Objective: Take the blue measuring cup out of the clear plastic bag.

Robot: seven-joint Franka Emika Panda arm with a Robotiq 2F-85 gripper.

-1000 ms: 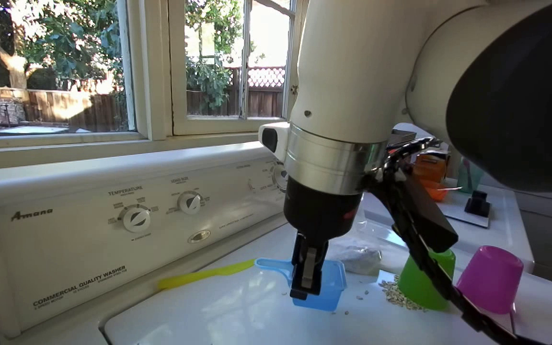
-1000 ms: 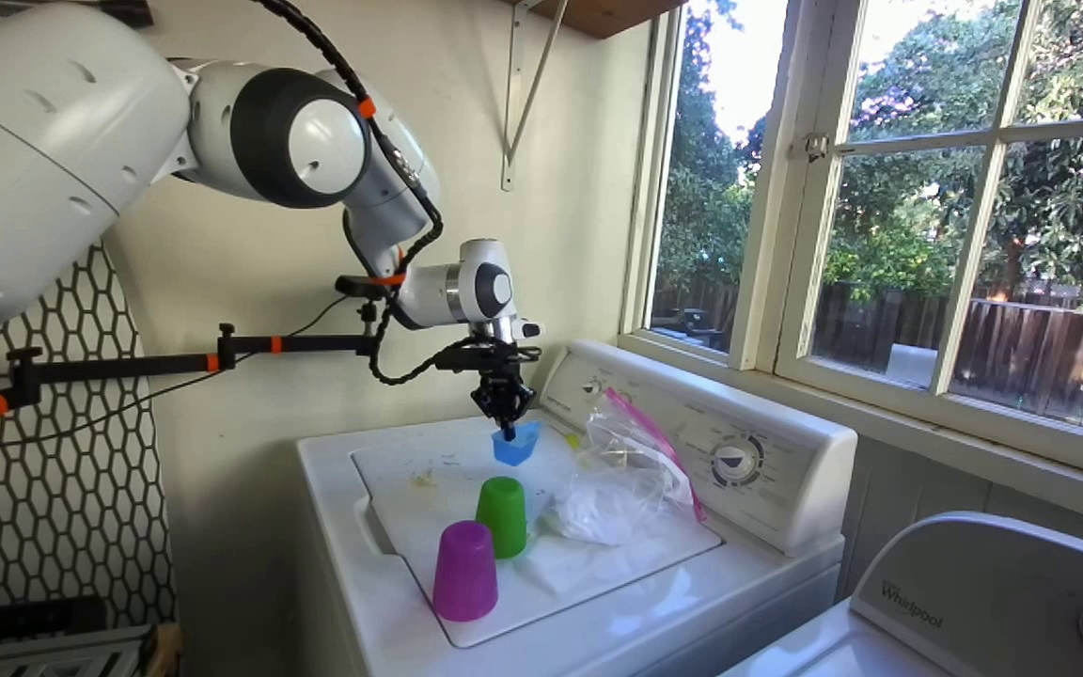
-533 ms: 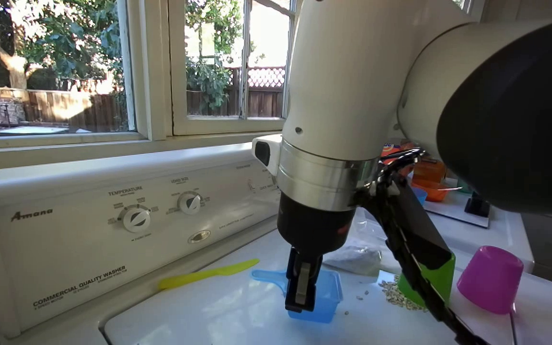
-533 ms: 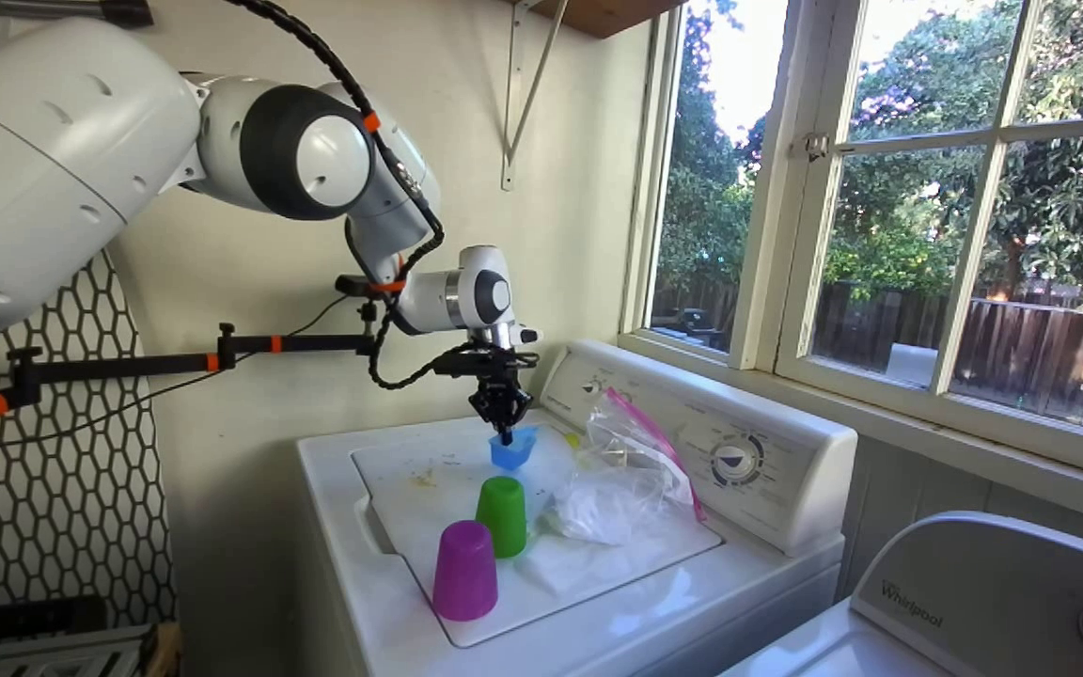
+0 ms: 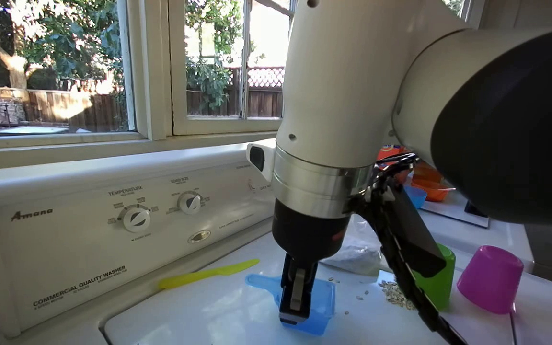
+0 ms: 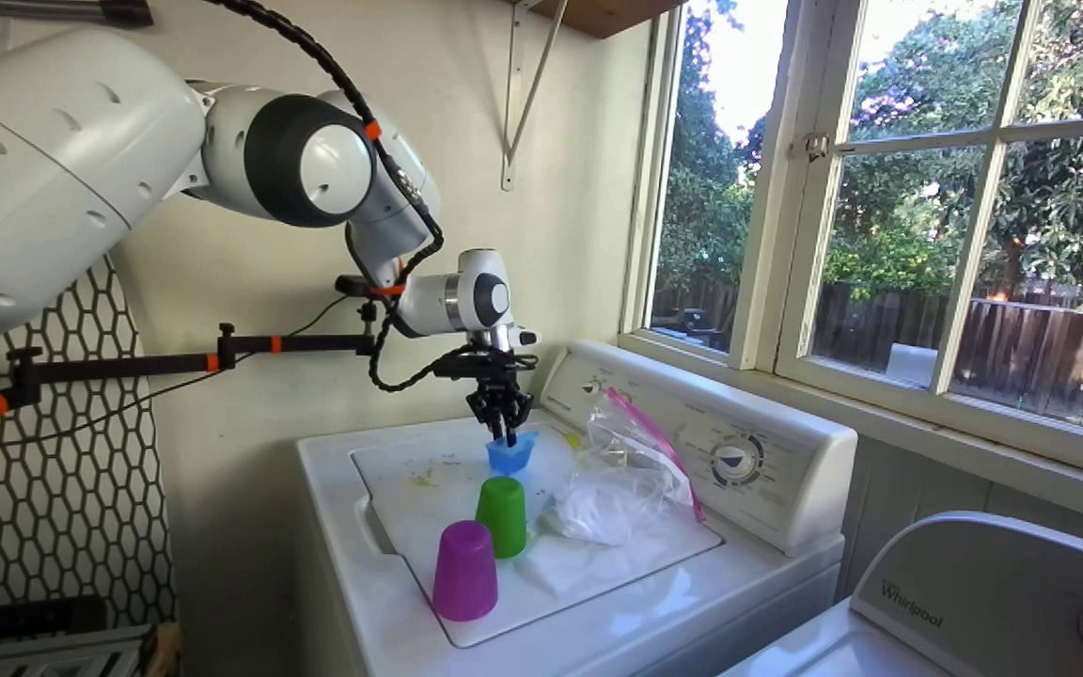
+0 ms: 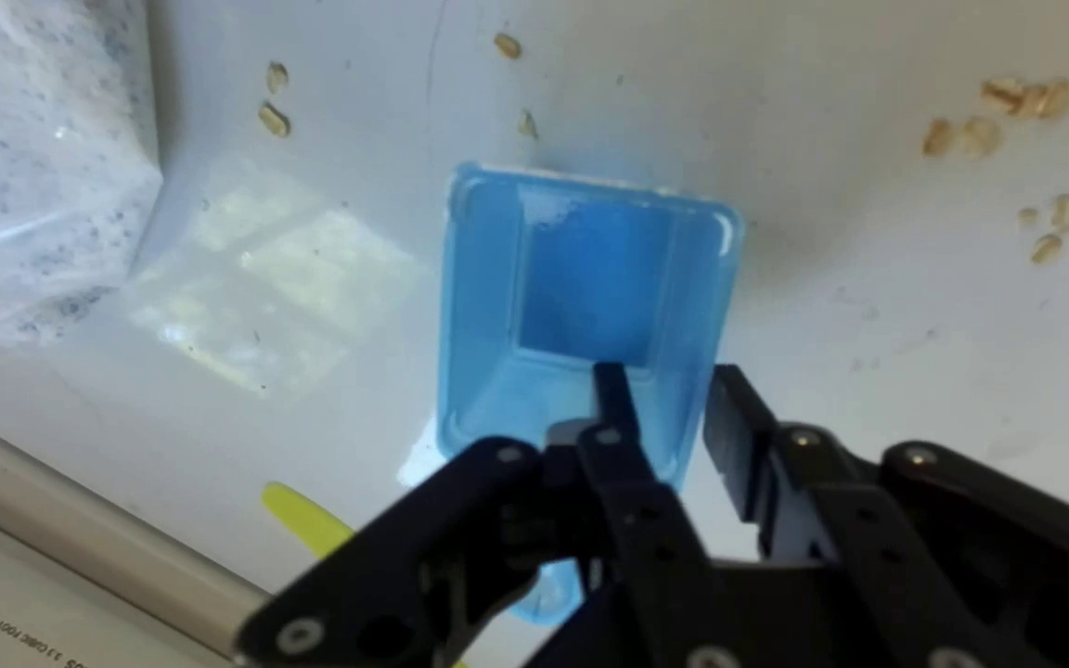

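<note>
Blue measuring cup (image 7: pixel 590 269) is out of the plastic bag (image 6: pixel 612 503) and down at the washer lid (image 5: pixel 185 321), directly below my claw (image 7: pixel 671 376); whether its base sits flat I cannot tell. My claw stands spread by a modest gap, its 2 fingers (image 7: pixel 746 436) straddling 1 side wall of the cup: 1 finger dips into the hollow, the other hangs just outside. I cannot make out whether either touches the plastic.

From the wrist, my claw covers the end of the cup nearest its handle (image 5: pixel 260 281), and only a scrap of that handle peeps out. In an exterior view the handle shows plainly, but there my claw blocks part of the cup's body.

The bag lies apart from the cup; the wrist view cuts it off at a corner, and in an exterior view my claw and cable (image 5: pixel 423 306) hide some of it. My camera (image 5: pixel 415 235) and cable also cover part of the green cup (image 5: pixel 441 282). The pink cup (image 5: pixel 490 280) near it shows whole in both exterior views. A yellow tool (image 5: pixel 209 274), its kind unclear, lies by the control panel (image 5: pixel 89 249).
</note>
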